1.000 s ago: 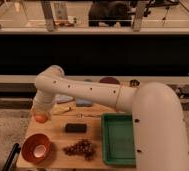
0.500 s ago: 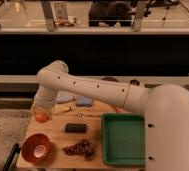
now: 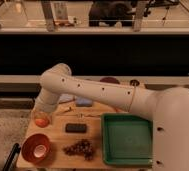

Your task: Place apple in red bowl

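Jaws clenched on the apple [image 3: 41, 119]: the gripper [image 3: 41, 116] holds it well above the table's [image 3: 58, 135] left edge, short of the red bowl [image 3: 36, 147] in front. Carry it forward until centred over the bowl's pale bottom, lower, then release. Being round, the apple has no long axis or heading.

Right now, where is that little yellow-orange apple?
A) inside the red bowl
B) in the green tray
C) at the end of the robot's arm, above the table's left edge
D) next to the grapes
C: the apple sits at the gripper, shut on it, short of the red bowl, which holds no fruit yet; the green tray holds no apple either.
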